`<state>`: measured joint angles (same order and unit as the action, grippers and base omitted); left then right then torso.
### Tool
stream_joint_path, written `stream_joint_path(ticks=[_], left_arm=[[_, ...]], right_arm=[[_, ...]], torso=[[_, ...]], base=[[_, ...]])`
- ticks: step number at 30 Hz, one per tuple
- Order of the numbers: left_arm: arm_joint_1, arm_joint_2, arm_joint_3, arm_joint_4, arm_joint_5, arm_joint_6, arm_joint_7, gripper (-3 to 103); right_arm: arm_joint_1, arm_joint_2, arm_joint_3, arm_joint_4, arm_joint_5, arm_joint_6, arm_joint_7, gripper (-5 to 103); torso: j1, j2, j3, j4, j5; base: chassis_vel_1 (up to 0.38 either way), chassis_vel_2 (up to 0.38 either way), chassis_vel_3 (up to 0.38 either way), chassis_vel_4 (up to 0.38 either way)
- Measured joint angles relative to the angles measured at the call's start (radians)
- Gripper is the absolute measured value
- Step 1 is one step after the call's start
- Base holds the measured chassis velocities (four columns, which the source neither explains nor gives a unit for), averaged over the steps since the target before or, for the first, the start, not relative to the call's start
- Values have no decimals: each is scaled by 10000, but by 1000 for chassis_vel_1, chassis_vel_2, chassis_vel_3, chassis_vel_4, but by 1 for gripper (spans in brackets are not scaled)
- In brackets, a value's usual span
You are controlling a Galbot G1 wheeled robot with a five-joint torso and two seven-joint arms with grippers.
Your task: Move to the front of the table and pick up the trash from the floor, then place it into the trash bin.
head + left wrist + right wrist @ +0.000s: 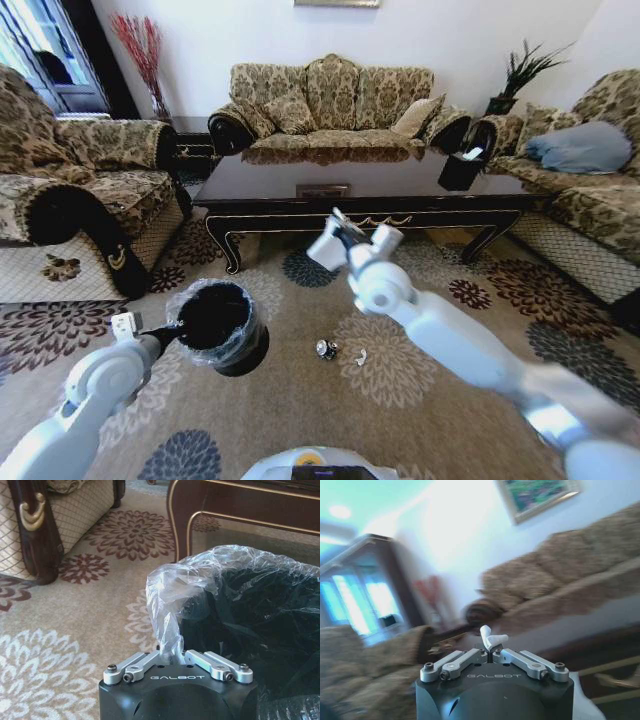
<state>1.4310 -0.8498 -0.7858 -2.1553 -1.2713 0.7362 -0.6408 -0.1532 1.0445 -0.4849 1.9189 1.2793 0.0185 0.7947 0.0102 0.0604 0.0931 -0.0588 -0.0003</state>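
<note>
Head view: the robot stands before the bench (360, 190), which lies far across the carpet; the left gripper (150, 335) holds the bin (215, 325) up at the near left, apparently so that litter can be dropped in without a reach to the floor (300, 400); the right gripper (345, 240) is raised in the middle, above the carpet and in front of the bench, with a white sheet (325, 250) at its tip; two pieces of trash lie on the floor to the right of the bin, a shiny ball (326, 349) and just beside it a small pale scrap (360, 356), neither yet picked up.

Left wrist view: the left jaws are closed tight on a gathered fold of the clear liner (167, 610) at the bin's rim; the bin hangs from that pinch, its black inside to the right.

Right wrist view: the right jaws are nearly closed, pinching a small white piece (490, 639) that sticks up between them; it looks lightly caught, so it could slip; a sofa (560, 580) lies far behind.
</note>
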Motion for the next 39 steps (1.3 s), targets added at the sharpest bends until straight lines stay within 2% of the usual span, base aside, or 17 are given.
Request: stream_joint_path(ticks=[1, 5, 6, 10, 14, 18, 39], left_arm=[[0, 0, 0, 0, 0, 0, 0, 2], [-339, -60, -84, 267, -235, 0, -67, 2], [-339, -60, -84, 267, -235, 0, -67, 2], [-675, -24, -148, 504, -417, 2, -85, 2], [-888, 23, -206, 594, -507, 0, -83, 2], [-1056, 44, -231, 669, -562, 1, -83, 2], [-1048, -67, -416, 630, -593, 1, -61, 2]], right_arm=[[0, 0, 0, 0, 0, 0, 0, 0], [914, 1730, -1116, -570, 19, 256, -249, 0], [914, 1730, -1116, -570, 19, 256, -249, 0], [1047, 2530, -1882, -701, -236, 422, -476, 0], [1044, 2826, -2296, -803, -513, 686, -755, 0], [1051, 3101, -2638, -946, -672, 868, -871, 0], [718, 4059, -3909, -2093, -1510, 1216, -715, 0]], torso=[[0, 0, 0, 0, 0], [0, 1, -1, 0, -3], [0, 1, -1, 0, -3], [0, 0, -2, -5, -3], [-1, 0, -2, -9, 0], [-1, 0, -2, -3, 0], [-2, 0, -2, -4, 2]], base=[[0, 0, 0, 0], [0, 0, 0, 0], [0, 0, 0, 0], [0, 0, 0, 0], [0, 0, 0, 0], [0, 0, 0, 0], [0, 0, 0, 0]])
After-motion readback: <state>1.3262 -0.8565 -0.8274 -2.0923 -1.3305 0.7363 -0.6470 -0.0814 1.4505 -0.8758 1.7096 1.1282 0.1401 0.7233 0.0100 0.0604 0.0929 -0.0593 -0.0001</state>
